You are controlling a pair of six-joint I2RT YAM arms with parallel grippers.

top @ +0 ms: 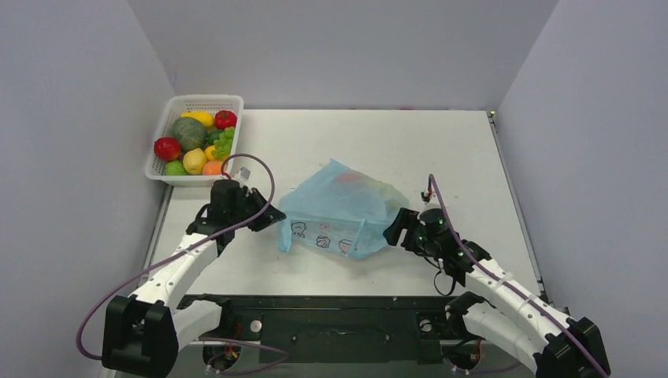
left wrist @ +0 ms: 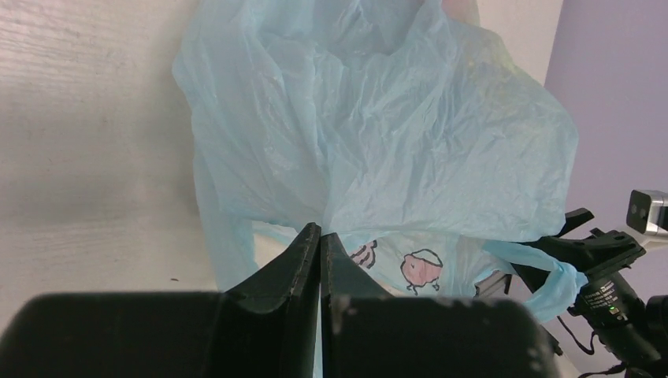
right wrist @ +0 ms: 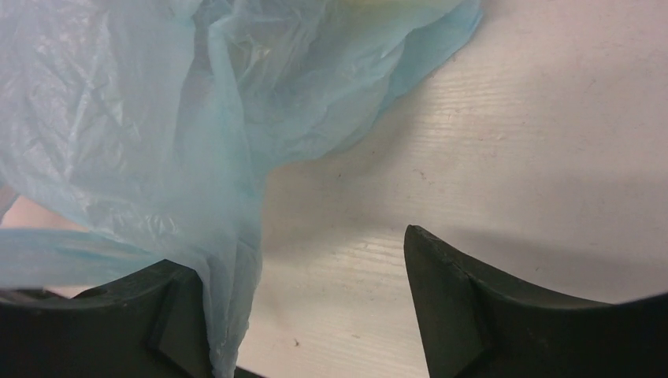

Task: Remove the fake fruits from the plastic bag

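— Since we start at the left, what sits in that far corner?
— A white lattice basket [top: 169, 118] full of toy fruit, at the table's [top: 410, 142] far-left corner and well apart from the work.
— And the left gripper [top: 266, 216]?
— Clenched. In its wrist view the 2 fingers [left wrist: 295, 272] meet flat with a sliver of blue film between them. I judge it is pinching the plastic bag [top: 339, 209] at its left edge, probably to anchor the thin film so it cannot slide.
— Where are the fake fruits [top: 350, 178]?
— Inside the bag, which lies slumped on the table between the 2 arms. Only a reddish-orange blur and a yellow-green one show through the film near its far side; I cannot make out any others.
— The right gripper [top: 398, 228]?
— Spread wide, holding nothing. Film from the bag's right edge drapes against 1 finger [right wrist: 150, 331], and the other stands over bare table. A handle loop [left wrist: 555, 276] lies just beside it, so I take it to be lining up a grip that would open the mouth against the left's hold.
— Room to move?
— Open tabletop runs beyond the bag and off to the table's right edge. The near edge sits close behind both grippers and grey walls [top: 79, 118] close in on both sides, so lifting or pulling toward the far side looks safer than drawing back.
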